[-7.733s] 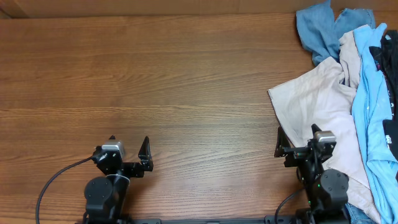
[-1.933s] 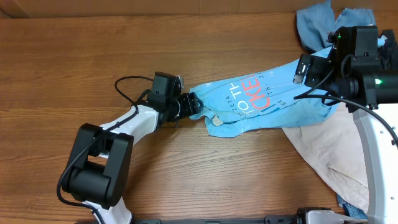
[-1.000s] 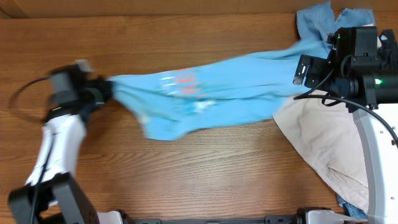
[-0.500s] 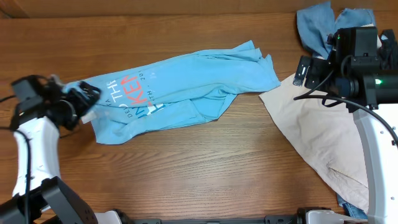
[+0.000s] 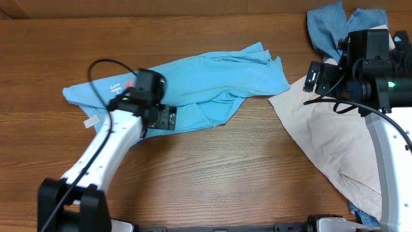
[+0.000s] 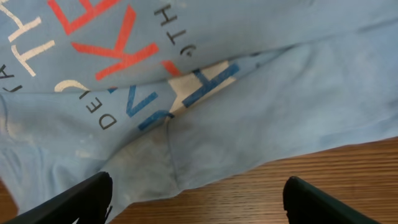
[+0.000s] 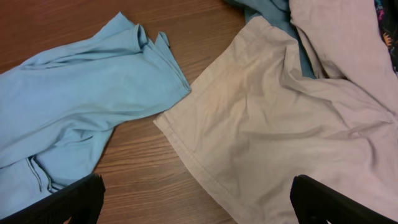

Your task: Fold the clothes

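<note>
The light sky-blue T-shirt [image 5: 212, 77] lies crumpled and spread on the table, its white, red and blue lettering [image 6: 124, 50] facing up in the left wrist view. My left gripper [image 5: 168, 119] hovers open over the shirt's near hem; its fingertips [image 6: 93, 196] straddle the hem and bare wood and hold nothing. My right gripper [image 5: 310, 77] hangs open above the gap between the shirt's right end [image 7: 81, 93] and a beige garment [image 7: 280, 112], and it too holds nothing.
The beige garment [image 5: 322, 135] spreads over the right side of the table. A dusty blue garment [image 5: 325, 29] is bunched at the far right corner, and part of a dark one [image 7: 388, 37] shows beside it. Bare wood [image 5: 212, 174] fills the near middle.
My left gripper opened and let go of the shirt, which dropped flat on the table. The left arm then swung from the table's left edge back over the shirt. The right arm rose and shifted.
</note>
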Robot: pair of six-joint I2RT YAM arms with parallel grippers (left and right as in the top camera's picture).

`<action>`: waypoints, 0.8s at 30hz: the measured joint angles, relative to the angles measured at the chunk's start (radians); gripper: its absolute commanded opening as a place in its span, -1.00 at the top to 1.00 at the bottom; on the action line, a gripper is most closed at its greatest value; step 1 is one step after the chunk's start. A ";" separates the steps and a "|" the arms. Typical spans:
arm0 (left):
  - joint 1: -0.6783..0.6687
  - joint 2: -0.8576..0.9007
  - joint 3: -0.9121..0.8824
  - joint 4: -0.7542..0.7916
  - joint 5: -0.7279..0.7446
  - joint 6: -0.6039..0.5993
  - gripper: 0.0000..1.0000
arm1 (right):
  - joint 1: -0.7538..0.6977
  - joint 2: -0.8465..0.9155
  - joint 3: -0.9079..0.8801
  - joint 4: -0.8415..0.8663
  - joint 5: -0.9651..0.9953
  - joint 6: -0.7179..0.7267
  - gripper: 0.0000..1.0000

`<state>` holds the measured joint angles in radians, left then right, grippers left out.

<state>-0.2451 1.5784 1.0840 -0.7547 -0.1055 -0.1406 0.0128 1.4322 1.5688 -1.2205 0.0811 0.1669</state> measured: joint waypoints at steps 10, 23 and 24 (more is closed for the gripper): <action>-0.029 0.141 0.000 -0.035 -0.249 0.039 -0.40 | 0.000 0.000 0.000 -0.006 0.000 0.000 -1.00; -0.091 0.141 0.000 -0.172 -0.265 0.082 -0.39 | 0.000 0.000 0.000 -0.003 0.000 0.000 -1.00; -0.092 0.141 0.000 -0.161 -0.265 0.093 -0.40 | 0.000 0.000 0.000 -0.002 0.000 0.000 -1.00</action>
<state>-0.3374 1.7195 1.0840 -0.9157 -0.3706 -0.0471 0.0128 1.4326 1.5688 -1.2228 0.0811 0.1669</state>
